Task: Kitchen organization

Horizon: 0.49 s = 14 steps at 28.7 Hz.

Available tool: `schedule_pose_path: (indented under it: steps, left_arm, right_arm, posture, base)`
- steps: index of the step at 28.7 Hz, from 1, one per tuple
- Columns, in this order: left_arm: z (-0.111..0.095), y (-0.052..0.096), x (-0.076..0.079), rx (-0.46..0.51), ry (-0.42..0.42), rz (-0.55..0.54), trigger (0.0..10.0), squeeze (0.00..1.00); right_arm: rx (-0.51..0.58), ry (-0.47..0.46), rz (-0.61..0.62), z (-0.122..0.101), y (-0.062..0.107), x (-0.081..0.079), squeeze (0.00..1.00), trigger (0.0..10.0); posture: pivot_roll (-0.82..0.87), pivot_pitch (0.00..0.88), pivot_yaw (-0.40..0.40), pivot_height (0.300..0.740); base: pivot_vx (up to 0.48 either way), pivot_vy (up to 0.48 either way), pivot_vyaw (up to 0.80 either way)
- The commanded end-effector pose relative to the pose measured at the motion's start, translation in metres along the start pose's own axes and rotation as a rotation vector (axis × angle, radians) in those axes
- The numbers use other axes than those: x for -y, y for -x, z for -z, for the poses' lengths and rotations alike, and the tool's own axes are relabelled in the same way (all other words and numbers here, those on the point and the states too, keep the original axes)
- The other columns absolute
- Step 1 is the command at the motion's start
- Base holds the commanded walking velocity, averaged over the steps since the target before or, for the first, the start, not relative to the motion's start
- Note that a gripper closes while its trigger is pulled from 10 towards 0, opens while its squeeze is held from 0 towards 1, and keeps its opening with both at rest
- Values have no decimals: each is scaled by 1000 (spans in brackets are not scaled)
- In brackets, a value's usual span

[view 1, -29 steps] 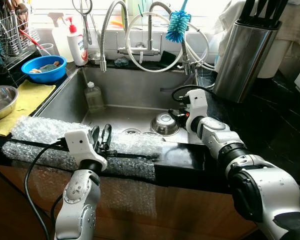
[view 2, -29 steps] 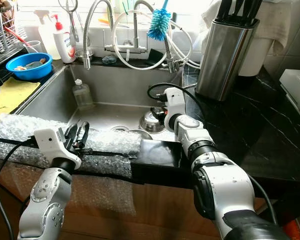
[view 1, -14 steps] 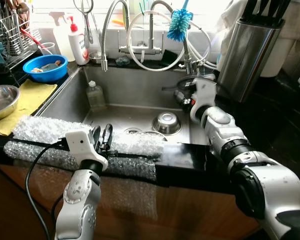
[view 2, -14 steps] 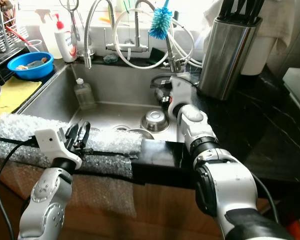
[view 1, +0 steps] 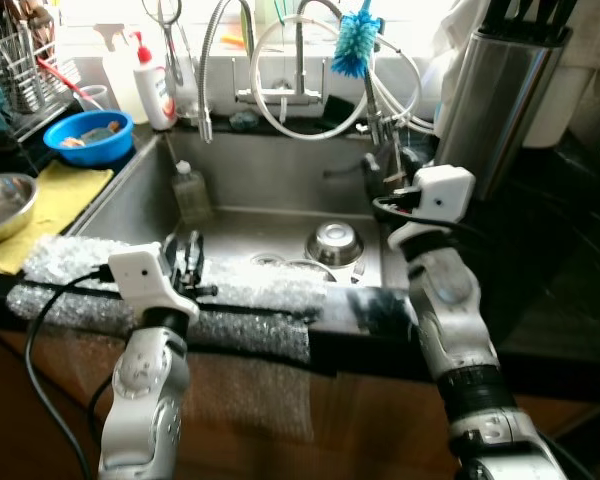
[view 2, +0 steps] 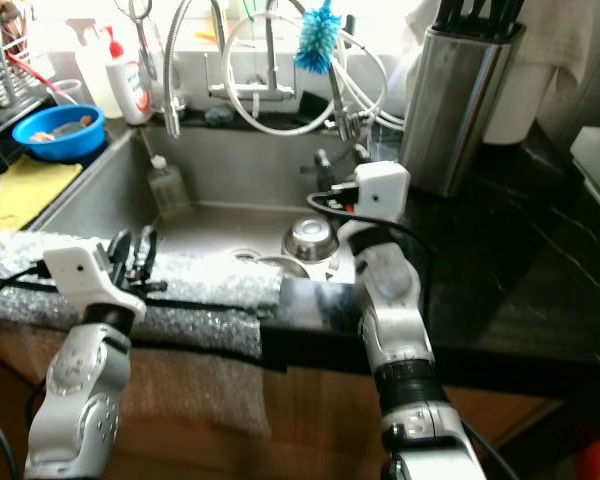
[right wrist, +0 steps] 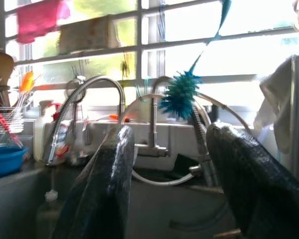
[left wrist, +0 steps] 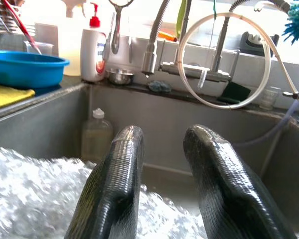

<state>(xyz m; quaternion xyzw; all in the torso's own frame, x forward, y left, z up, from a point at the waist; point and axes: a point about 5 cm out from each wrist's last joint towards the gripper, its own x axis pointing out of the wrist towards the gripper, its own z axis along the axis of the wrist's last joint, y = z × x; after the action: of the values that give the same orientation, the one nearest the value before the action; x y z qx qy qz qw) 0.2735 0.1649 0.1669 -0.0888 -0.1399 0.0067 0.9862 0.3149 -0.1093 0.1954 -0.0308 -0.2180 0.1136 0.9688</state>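
Observation:
A small steel bowl point(view 1: 333, 243) lies upside down on the floor of the sink point(view 1: 270, 175), and a clear plastic bottle point(view 1: 189, 192) stands against the sink's left wall. My right gripper point(view 1: 392, 168) is raised above the sink's right side, open and empty. In the right wrist view its fingers point(right wrist: 102, 184) point at the faucet point(right wrist: 152, 119) and a blue brush point(right wrist: 179, 97). My left gripper point(view 1: 187, 252) hovers over the bubble wrap point(view 1: 240, 300) on the front rim, slightly open, holding nothing; its fingers point(left wrist: 114, 179) point into the sink.
A blue bowl point(view 1: 87, 137), a soap bottle point(view 1: 158, 88) and a dish rack point(view 1: 20, 60) stand at the back left. A steel bowl point(view 1: 0, 205) rests on a yellow cloth point(view 1: 55, 195). A steel knife holder point(view 1: 495, 95) stands on the black counter point(view 1: 560, 250) at right.
My right gripper has risen from beside the steel bowl in the sink to above the sink's right side. The left gripper has shifted slightly left. The view has moved a little.

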Motion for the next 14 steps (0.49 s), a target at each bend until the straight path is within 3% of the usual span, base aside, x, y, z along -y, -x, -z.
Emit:
schedule_pose_path:
  steps: [1, 3, 6, 9, 14]
  left_arm:
    - [-3, -2, 0, 17, -18, -3, 10000, 0]
    - [-3, -1, 2, 18, -20, 4, 10000, 0]
    - [-1, 2, 1, 10, -24, -1, 10000, 0]
    - [0, 3, 0, 7, -24, -4, 10000, 0]
    - [-3, 0, 0, 16, -24, -6, 10000, 0]
  right_arm:
    - [-28, -11, 3, -1, 11, -13, 0, 10000]
    - [-43, -42, -4, -5, 30, -28, 0, 10000]
    - [-76, -33, 5, -5, 28, -30, 0, 10000]
    - [-62, -35, 97, -14, 13, -13, 0, 10000]
    - [-45, 9, 145, -22, 2, 5, 0, 10000]
  posture:
    - [-7, 0, 70, 740]
    - [-9, 0, 71, 740]
    - [-16, 0, 73, 740]
    - [-11, 0, 75, 740]
    - [-11, 0, 76, 740]
  base:
    - [0, 0, 0]
    - [0, 0, 0]
    - [0, 0, 0]
    - [0, 0, 0]
    - [0, 0, 0]
